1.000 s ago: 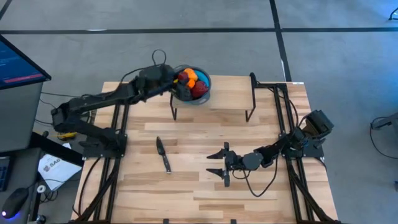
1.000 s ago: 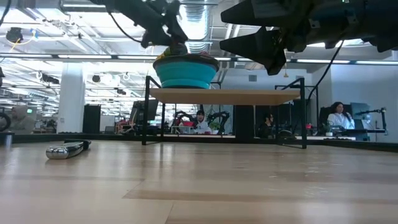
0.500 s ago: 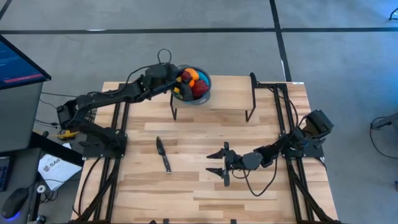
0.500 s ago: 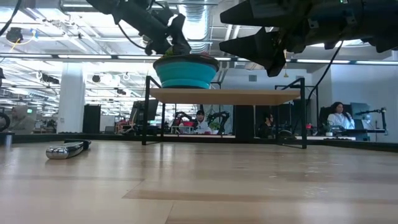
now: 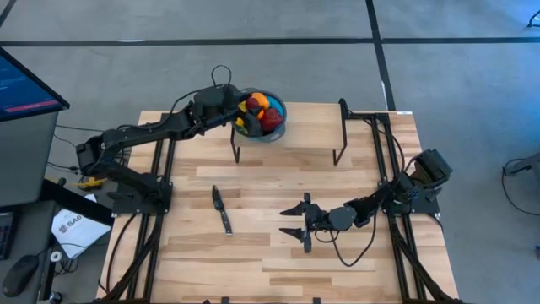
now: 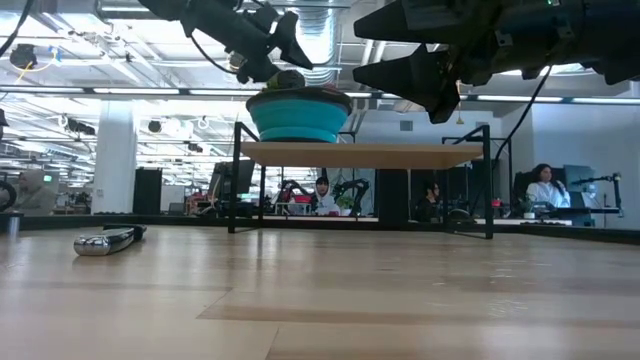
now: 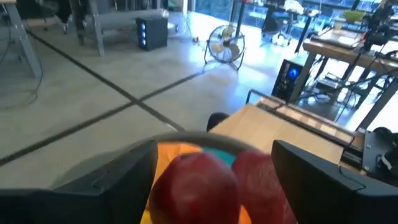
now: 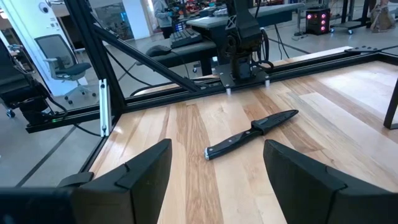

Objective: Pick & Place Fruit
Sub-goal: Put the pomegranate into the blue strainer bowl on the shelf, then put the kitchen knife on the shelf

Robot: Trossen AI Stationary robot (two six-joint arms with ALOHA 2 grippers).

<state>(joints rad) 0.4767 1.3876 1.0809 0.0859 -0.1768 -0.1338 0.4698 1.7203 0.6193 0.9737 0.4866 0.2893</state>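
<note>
The left hand [image 5: 239, 118] hung over the near-left rim of the blue bowl [image 5: 276, 128], which stood on a small raised shelf [image 5: 308, 127] at the back of the desk [image 5: 253, 253]. Its fingers [image 7: 106, 174] stood well apart, and nothing was caught between them; in the left wrist view two red pieces [image 7: 193, 183] lay just beyond the gap.

The fruit [image 5: 260, 112] was heaped in the bowl: red, orange and a touch of yellow showed from above, piled to the rim or a little over it. Judged by their look, these were small, light toy pieces with smooth, rounded, hard skins, so they would likely slip or roll under a loose pinch and could tumble off the heap if nudged. The safest hold would probably be across the widest part of a single piece, from above, with the fingers closing evenly on both sides. The bowl looked light enough to shift if pushed.

On the desk in front of the shelf lay a black-handled knife [image 5: 221, 209], well apart from the fruit.

Farther right, the right hand [image 5: 297, 222] hovered low over the middle of the desk, its fingers [image 8: 134, 177] parted and empty.
</note>
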